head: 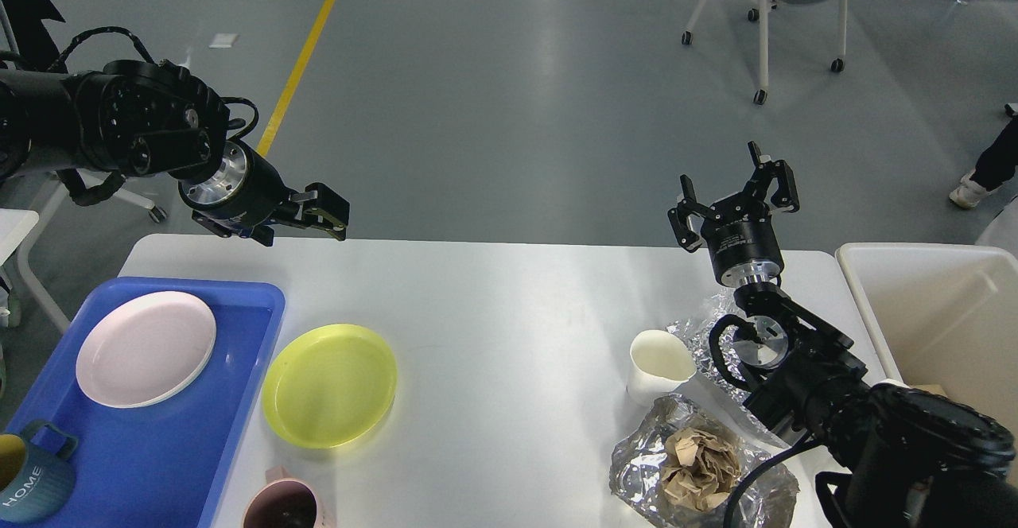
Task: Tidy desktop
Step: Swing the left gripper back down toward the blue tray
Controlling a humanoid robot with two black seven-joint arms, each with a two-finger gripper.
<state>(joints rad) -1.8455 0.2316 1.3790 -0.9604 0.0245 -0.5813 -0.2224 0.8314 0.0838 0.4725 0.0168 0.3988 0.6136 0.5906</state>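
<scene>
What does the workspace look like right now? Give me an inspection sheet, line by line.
Surface: white desktop, partly cleared, bare in the middle.
Job's things: yellow plate on the desktop beside the blue tray; pink plate and a blue mug on the tray; pink cup at the near edge.
Clutter: white paper cup, foil sheet, foil holding crumpled brown paper.
Grippers: left gripper raised over the far left edge, empty; right gripper open, empty, above the foil.
Cables: black cables on both arms only.
Surroundings: beige bin at right, chair, yellow floor line.
</scene>
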